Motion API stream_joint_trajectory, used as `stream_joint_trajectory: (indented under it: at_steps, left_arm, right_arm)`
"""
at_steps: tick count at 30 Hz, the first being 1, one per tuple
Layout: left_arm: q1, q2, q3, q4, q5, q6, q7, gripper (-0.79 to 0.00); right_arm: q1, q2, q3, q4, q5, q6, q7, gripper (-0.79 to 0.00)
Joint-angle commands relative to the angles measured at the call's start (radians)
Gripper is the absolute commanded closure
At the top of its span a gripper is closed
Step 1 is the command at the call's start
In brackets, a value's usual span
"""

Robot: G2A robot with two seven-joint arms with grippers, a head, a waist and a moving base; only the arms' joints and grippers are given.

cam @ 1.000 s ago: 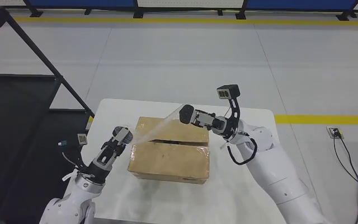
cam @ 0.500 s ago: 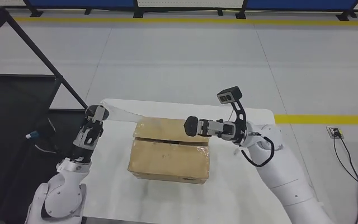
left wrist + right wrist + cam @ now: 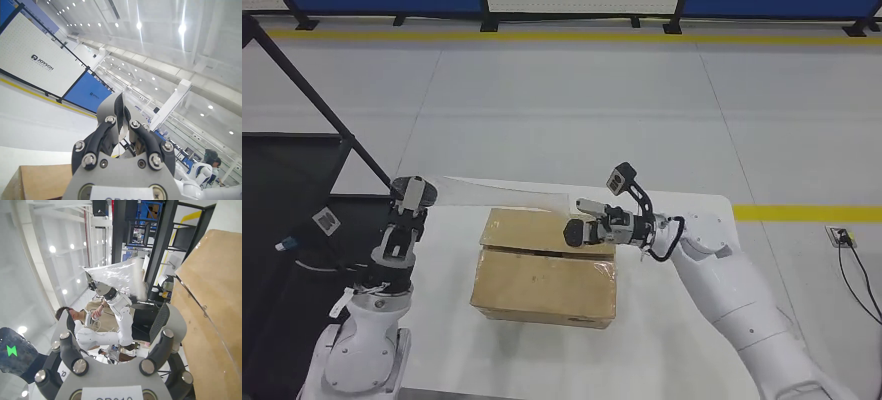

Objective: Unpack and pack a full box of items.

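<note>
1. Since a second ago, my left arm has swung from beside the box out to the table's far-left corner. The tape strip point(image 3: 497, 192) it drags is now a long, nearly straight band. My right arm has dropped from above the lid to the box's far edge.
2. The box point(image 3: 547, 270) sits mid-table with its flaps down and the centre seam visible. It's plain cardboard with stiff walls and flaps that will flex. Its weight is unknown, but since it's meant to be full I assume it's heavy.
3. The tape strip is clear, thin and floppy, and probably sticky on one side, so it will likely cling to the pads. It runs from my left gripper across to the box's far edge, by my right gripper. I can't tell whether that end is still stuck down.
4. My left gripper point(image 3: 122, 109) is clamped on the strip's end and raised off the table, with the film pinched between the pads.
5. My right gripper point(image 3: 115, 321) is spread wide with nothing in it, just beside the box's far top edge and close to where the strip ends.
6. Hold points, as I judge them: grip the tape near its end and pull along the strip. For the flaps, grip at the seam edge, not the corners.
7. The table point(image 3: 662, 330) is white, and the box is set near its centre.
</note>
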Motion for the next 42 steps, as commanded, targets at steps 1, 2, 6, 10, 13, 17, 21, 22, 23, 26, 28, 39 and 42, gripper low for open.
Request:
stream_joint_trajectory:
  at_steps: [1, 2, 6, 10, 13, 17, 21, 22, 23, 26, 28, 39, 42]
  left_arm:
    - [0.007, -0.001, 0.005, -0.005, -0.023, 0.007, -0.003, 0.000]
    - [0.008, -0.001, 0.004, -0.008, -0.027, 0.011, -0.006, 0.000]
    - [0.017, -0.003, 0.012, -0.012, -0.057, 0.034, -0.023, 0.000]
    - [0.025, -0.003, 0.017, -0.023, -0.079, 0.055, -0.043, 0.000]
    - [0.030, -0.004, 0.021, -0.028, -0.085, 0.059, -0.051, 0.000]
    - [0.038, -0.005, 0.022, -0.036, -0.091, 0.060, -0.057, 0.000]
    - [0.044, -0.005, 0.019, -0.040, -0.101, 0.066, -0.062, 0.000]
    - [0.045, -0.005, 0.018, -0.040, -0.102, 0.067, -0.063, 0.000]
    - [0.046, -0.006, 0.019, -0.041, -0.108, 0.069, -0.064, 0.000]
    - [0.049, -0.006, 0.017, -0.044, -0.114, 0.072, -0.071, 0.000]
    - [0.050, -0.006, 0.015, -0.045, -0.115, 0.072, -0.075, 0.000]
    - [0.050, -0.007, 0.009, -0.040, -0.122, 0.069, -0.082, 0.000]
    - [0.050, -0.008, 0.007, -0.039, -0.122, 0.069, -0.083, 0.000]
  right_arm:
    - [-0.001, -0.001, 0.006, 0.000, -0.018, -0.070, -0.010, -0.785]
    - [-0.008, 0.001, 0.009, 0.000, -0.032, -0.111, -0.010, -0.785]
    - [-0.048, 0.009, 0.034, -0.041, -0.116, -0.271, -0.094, -0.785]
    - [-0.098, 0.020, 0.049, -0.111, -0.259, -0.349, -0.208, -0.785]
    - [-0.132, 0.027, 0.063, -0.166, -0.377, -0.358, -0.328, -0.730]
    - [-0.185, 0.033, 0.067, -0.278, -0.568, -0.301, -0.492, -0.696]
    - [-0.235, 0.041, 0.080, -0.365, -0.658, -0.263, -0.552, -0.656]
    - [-0.241, 0.042, 0.082, -0.374, -0.666, -0.260, -0.556, -0.653]
    - [-0.247, 0.044, 0.087, -0.385, -0.685, -0.255, -0.565, -0.619]
    - [-0.271, 0.047, 0.094, -0.424, -0.748, -0.235, -0.606, -0.376]
    - [-0.289, 0.050, 0.100, -0.452, -0.795, -0.214, -0.633, -0.351]
    - [-0.334, 0.059, 0.130, -0.512, -0.833, -0.193, -0.650, -0.289]
    - [-0.340, 0.060, 0.138, -0.519, -0.836, -0.189, -0.652, -0.299]
